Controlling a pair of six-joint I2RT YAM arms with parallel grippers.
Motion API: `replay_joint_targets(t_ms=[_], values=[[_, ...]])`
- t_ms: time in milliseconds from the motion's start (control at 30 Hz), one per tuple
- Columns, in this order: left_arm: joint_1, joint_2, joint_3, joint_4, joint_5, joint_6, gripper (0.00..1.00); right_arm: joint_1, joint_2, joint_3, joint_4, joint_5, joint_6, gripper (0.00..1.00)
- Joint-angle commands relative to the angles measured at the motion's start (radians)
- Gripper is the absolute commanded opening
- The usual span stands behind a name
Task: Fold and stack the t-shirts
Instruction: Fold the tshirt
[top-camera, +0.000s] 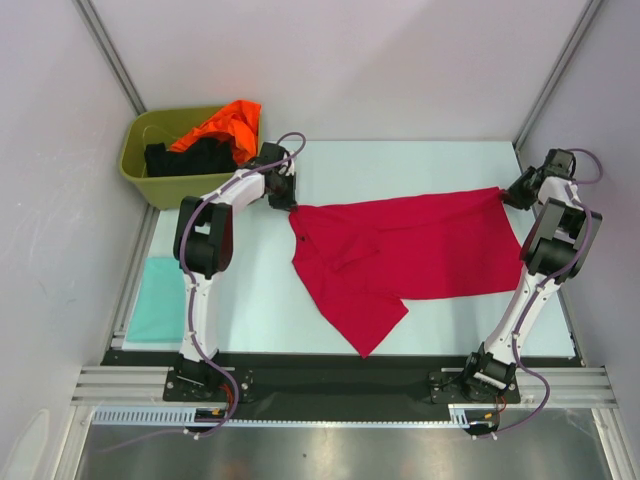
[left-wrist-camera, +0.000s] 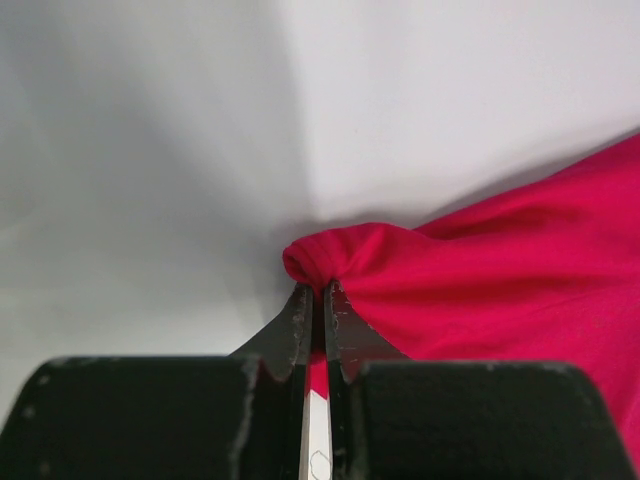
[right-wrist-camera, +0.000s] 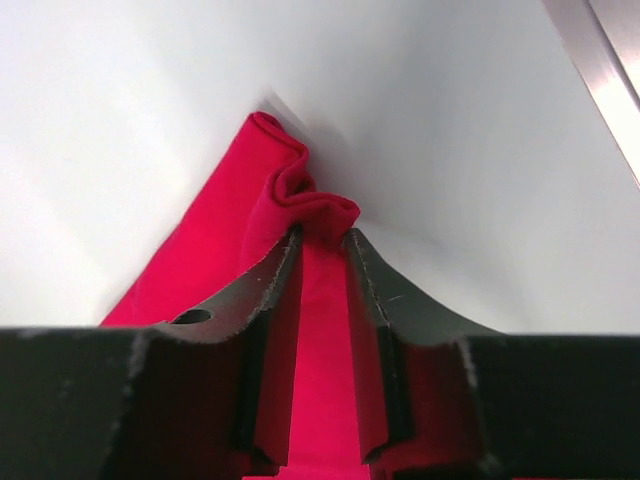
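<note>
You are seeing the table carrying the crimson t-shirt, lying spread across it (rumpled). Your left gripper is pinching one far corner tight; the right gripper is straddling the other corner, jaws part-open, and you cannot tell if it grips.

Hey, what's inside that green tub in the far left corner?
The green tub holds an orange t-shirt, spilling over its far rim, and a black t-shirt. Whatever lies beneath them is covered.

Overhead, wrist close-ups, all sharing crimson t-shirt
</note>
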Motion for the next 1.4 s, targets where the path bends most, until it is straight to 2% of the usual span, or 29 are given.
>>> replay_joint_targets(t_ms=[0,100,133,167,200,233,400,667,767,1267,1300,1367], values=[[0.014,0.009,0.042,-0.007,-0.003,0.015,0.0,-0.032,0.015,0.06,0.01,0.008,-0.004,0.29],[0.014,0.012,0.045,-0.009,-0.001,0.015,0.0,-0.032,0.017,0.074,-0.004,0.014,-0.018,0.29],[0.014,0.012,0.047,-0.009,0.0,0.016,0.0,-0.032,0.017,0.076,-0.008,0.011,-0.021,0.26],[0.014,0.012,0.048,-0.009,0.0,0.016,0.0,-0.032,0.015,0.077,-0.008,0.008,-0.028,0.08],[0.014,0.01,0.048,-0.009,0.0,0.015,0.0,-0.032,0.015,0.082,-0.013,0.008,-0.03,0.02],[0.014,0.01,0.047,-0.009,0.0,0.015,0.0,-0.032,0.015,0.083,-0.019,0.01,-0.031,0.0],[0.014,0.012,0.05,-0.007,0.003,0.015,0.0,-0.032,0.0,0.083,-0.041,0.025,-0.045,0.0],[0.013,0.004,0.044,-0.003,0.002,0.013,0.0,-0.032,-0.087,0.083,-0.18,0.137,-0.068,0.0],[0.014,0.001,0.044,-0.003,-0.001,0.016,0.01,-0.032,-0.071,0.135,-0.257,0.151,-0.099,0.0],[0.014,0.007,0.084,-0.024,-0.004,0.019,0.0,-0.029,-0.02,0.217,-0.38,0.175,-0.061,0.0],[0.014,0.009,0.082,-0.024,-0.004,0.021,0.0,-0.028,-0.015,0.218,-0.39,0.183,-0.061,0.01],[0.014,0.007,0.081,-0.024,-0.004,0.021,0.0,-0.028,0.018,0.231,-0.409,0.198,-0.067,0.13]])
